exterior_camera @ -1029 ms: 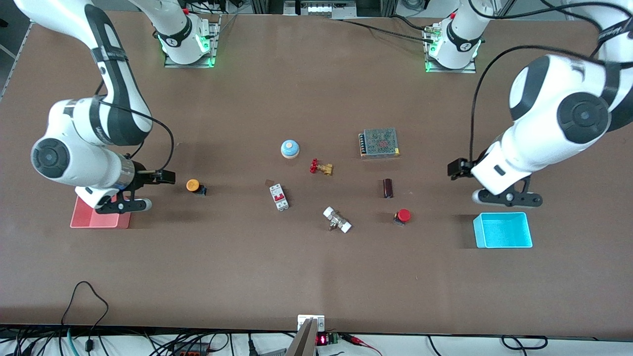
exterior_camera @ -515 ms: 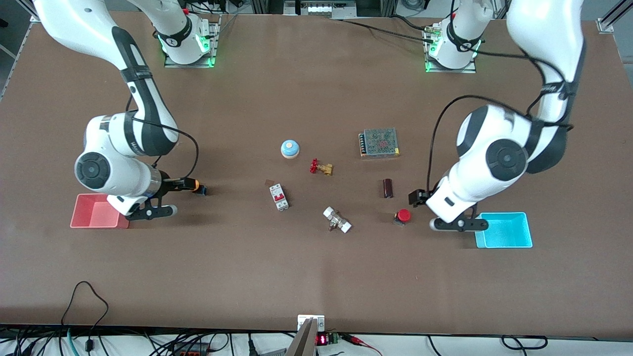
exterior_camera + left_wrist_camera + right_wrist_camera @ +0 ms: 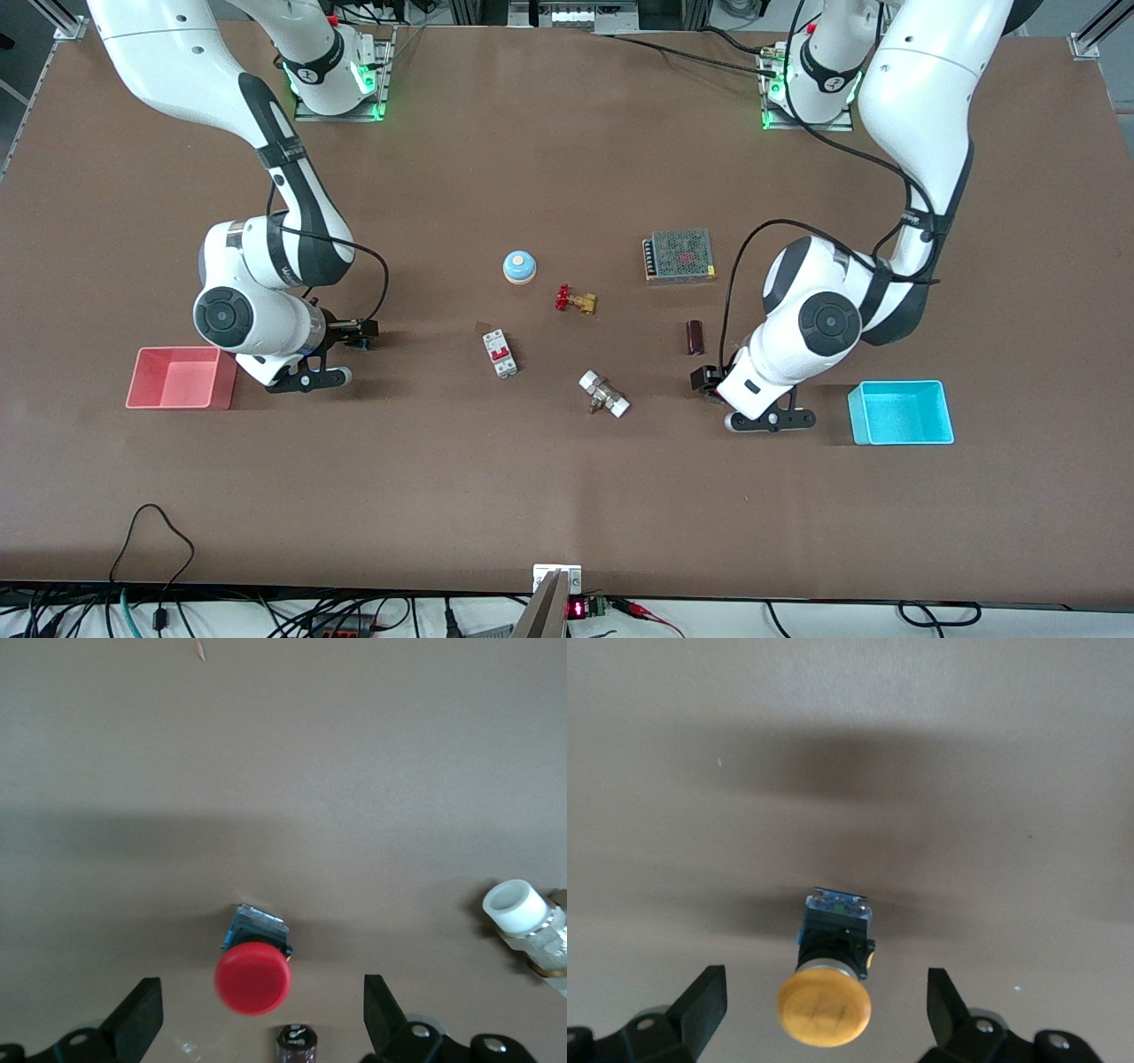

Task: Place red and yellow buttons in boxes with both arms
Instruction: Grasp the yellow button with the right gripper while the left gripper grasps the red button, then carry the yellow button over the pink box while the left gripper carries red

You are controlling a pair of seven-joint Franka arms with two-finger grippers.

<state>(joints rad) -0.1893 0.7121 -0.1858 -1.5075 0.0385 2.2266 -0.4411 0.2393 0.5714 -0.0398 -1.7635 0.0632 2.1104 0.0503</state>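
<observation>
Left wrist view showed my left gripper (image 3: 257,1028) spread wide over the red button (image 3: 253,977) standing on the table; the right gripper (image 3: 824,1023) likewise over the yellow button (image 3: 824,1010). Both looked light, rigid; I judged the dark bodies safer to pinch than the smooth caps.

I see a brown tabletop (image 3: 567,496) carrying a scatter of parts. The pink-red box (image 3: 180,378) sits toward the right arm's end, the cyan box (image 3: 901,413) toward the left arm's end. Around the middle lie a blue dome button (image 3: 520,266), a brass valve with a red handle (image 3: 576,300), a white breaker (image 3: 500,353), a white-capped fitting (image 3: 604,394), a meshed power supply (image 3: 679,255) and a dark cylinder (image 3: 695,337). The red button (image 3: 253,968) and the yellow button (image 3: 827,995) each stand upright on the bare surface.
</observation>
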